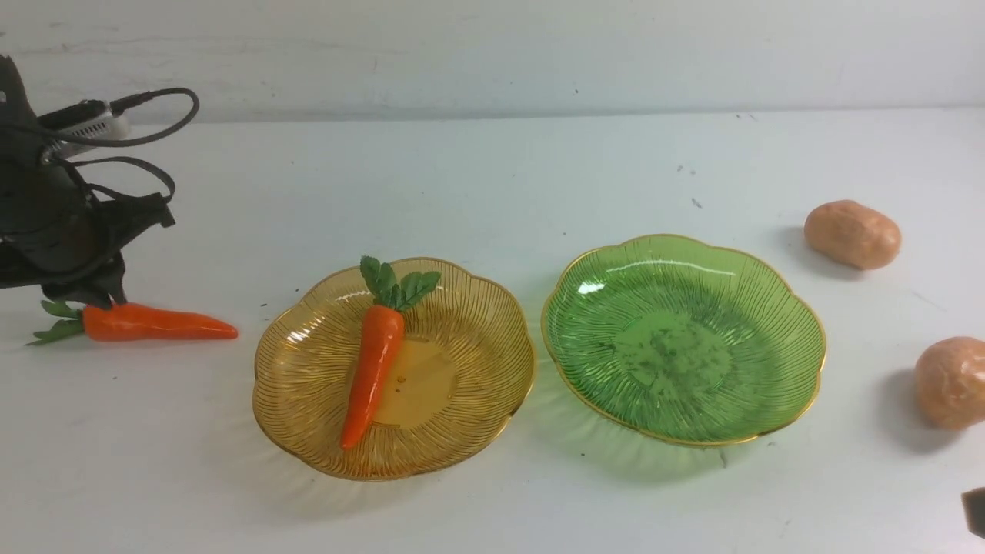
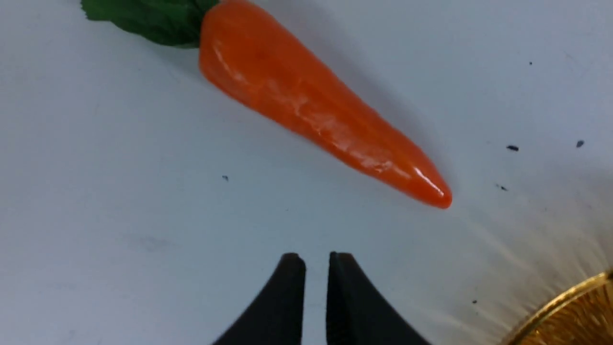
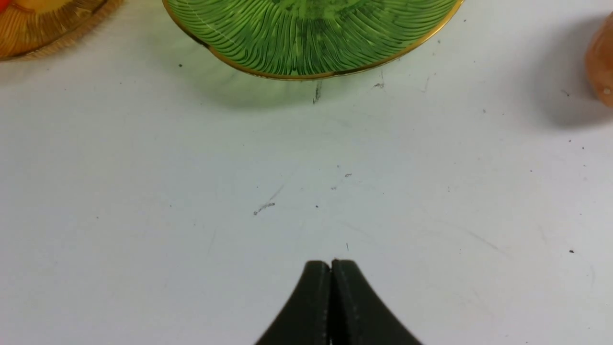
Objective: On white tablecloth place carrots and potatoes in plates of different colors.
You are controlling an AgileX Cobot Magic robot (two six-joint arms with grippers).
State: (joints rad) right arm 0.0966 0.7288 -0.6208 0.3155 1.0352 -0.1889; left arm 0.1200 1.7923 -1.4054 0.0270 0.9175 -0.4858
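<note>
Our left gripper [image 2: 316,261] is empty, its fingers only a thin slit apart. It hangs close to the leafy end of the loose carrot [image 1: 154,323], which lies on the white tablecloth [image 1: 492,177] left of the amber plate [image 1: 477,369]. We judge the main risk to be the glossy, tapered body: a pinch near the thin tip or on the leaves could let it squirt out or roll. With so narrow a gap, coming down would only push it along the cloth.

The other carrot [image 1: 375,362] already lies across the amber plate, so a careless drop could knock it or land on the rim. The green plate [image 1: 685,346] holds nothing. Both potatoes [image 1: 853,234] [image 1: 953,382] sit on the cloth to its right. Our right gripper [image 3: 330,263] is fully closed and empty, near that plate's front edge. Nothing blocks the loose carrot's way to the amber plate.
</note>
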